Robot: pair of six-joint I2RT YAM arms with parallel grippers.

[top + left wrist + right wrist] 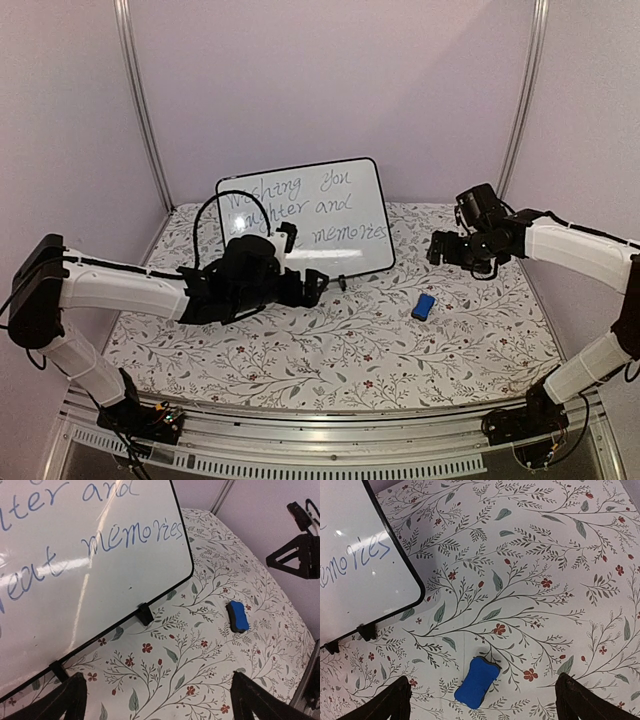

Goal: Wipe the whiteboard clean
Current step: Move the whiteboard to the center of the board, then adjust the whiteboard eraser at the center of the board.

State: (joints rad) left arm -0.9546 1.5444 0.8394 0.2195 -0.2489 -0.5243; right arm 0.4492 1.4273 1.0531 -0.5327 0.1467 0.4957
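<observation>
White, glossy whiteboard (345,255) stands at the rear of the tabletop (350,350), propped on small black feet and tilted back. Blue cursive writing covers its face; the readable words include "and" and "memories".

Eraser (237,616), blue, lies flat on the floral tabletop. It is to the right of the whiteboard's lower right corner and apart from it.

Left tool (159,680): fingers spread wide, nothing between them. It sits close in front of the whiteboard's lower edge.

Right tool (484,680): fingers spread wide, nothing gripped. It hangs above the tabletop, right of the whiteboard. In the right wrist view the eraser lies below it, between the two fingers.
</observation>
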